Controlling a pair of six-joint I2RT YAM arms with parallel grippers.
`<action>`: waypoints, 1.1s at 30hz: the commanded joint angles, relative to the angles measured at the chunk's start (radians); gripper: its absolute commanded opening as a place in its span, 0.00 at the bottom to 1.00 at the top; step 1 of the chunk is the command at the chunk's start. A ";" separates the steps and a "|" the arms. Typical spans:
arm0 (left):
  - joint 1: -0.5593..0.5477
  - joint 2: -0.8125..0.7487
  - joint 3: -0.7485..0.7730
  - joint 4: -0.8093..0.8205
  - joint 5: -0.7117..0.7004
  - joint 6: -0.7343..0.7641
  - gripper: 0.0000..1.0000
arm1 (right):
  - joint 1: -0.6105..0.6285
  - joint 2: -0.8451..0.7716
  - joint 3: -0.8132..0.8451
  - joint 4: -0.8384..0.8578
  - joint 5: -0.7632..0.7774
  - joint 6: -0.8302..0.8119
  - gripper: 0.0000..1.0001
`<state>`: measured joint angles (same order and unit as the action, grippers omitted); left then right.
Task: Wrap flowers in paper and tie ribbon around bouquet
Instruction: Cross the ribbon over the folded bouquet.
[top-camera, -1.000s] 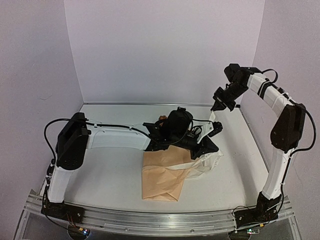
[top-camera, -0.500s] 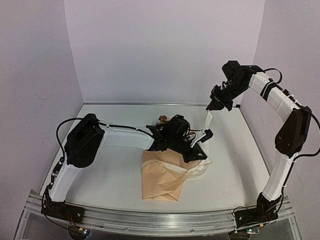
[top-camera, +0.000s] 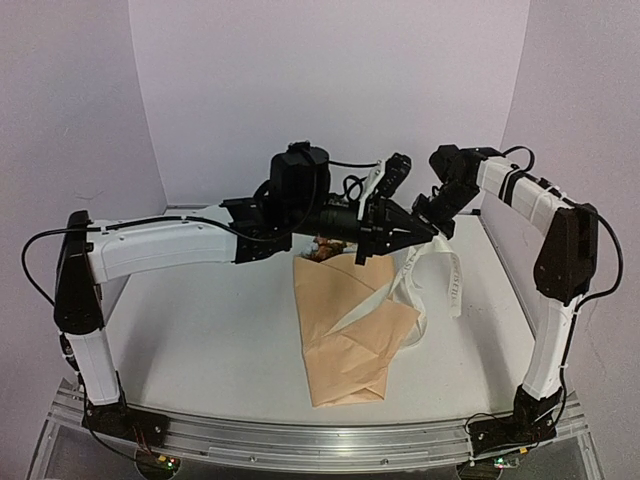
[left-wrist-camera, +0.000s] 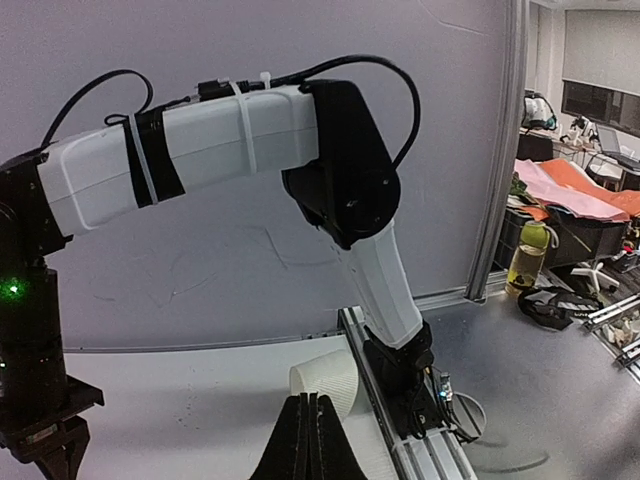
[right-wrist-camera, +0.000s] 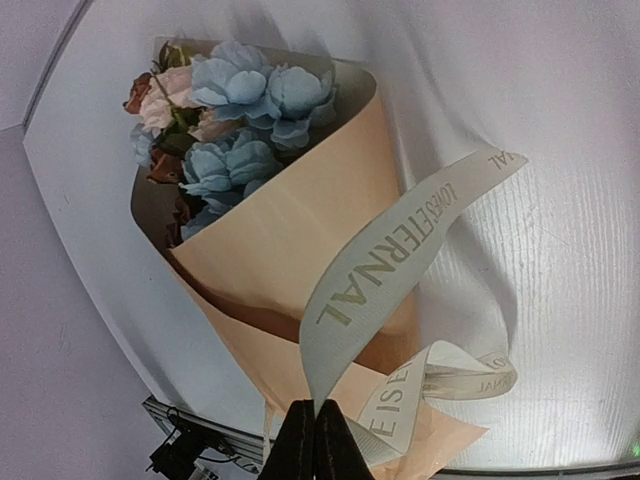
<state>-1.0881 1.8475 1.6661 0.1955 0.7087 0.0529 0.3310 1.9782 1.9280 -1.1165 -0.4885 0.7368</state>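
From overhead you lose most of the flowers (top-camera: 322, 247): your left arm (top-camera: 170, 245) reaches across the desk (top-camera: 200, 330) and its black wrist covers the open end of the bouquet (top-camera: 345, 330), so only a scrap of brown bloom peeks out beneath it. Both sets of jaws crowd together there, above the far right part of the desk, and in that view you cannot make out their tips. Your left wrist camera settles one side: the left jaws are pressed together with nothing visible between them, facing the right arm (left-wrist-camera: 350, 180) and a small white curl (left-wrist-camera: 325, 380) hanging above the desk that may be a loop of ribbon, too partial to say. Your right wrist camera shows the right jaws pinched tight on the ribbon (right-wrist-camera: 390, 260); one stretch runs out from the tips in front of the paper (right-wrist-camera: 300, 230), and more lies in loops beside the cone's lower part. The bouquet lies on its side on the desk, pale blue and brown blooms at the wide end, the narrow end partly hidden behind the jaws and loops. On the ribbon you can read "ETERNAL" in large letters with what looks like "LOVE" in smaller ones ahead of it; the lower loops give only fragments such as "EISE"
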 joint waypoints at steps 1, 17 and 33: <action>0.001 0.183 0.063 -0.102 -0.009 0.020 0.00 | 0.009 0.002 0.001 0.002 -0.005 -0.013 0.00; 0.021 0.563 0.371 -0.297 -0.123 -0.095 0.18 | 0.017 -0.035 -0.039 0.002 -0.026 -0.043 0.00; 0.087 -0.001 -0.276 -0.131 -0.334 -0.234 0.57 | 0.056 -0.095 -0.028 0.045 -0.086 -0.227 0.00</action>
<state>-1.0288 1.9741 1.5730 0.0695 0.4675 -0.1416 0.3512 1.9547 1.8726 -1.1072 -0.5230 0.6028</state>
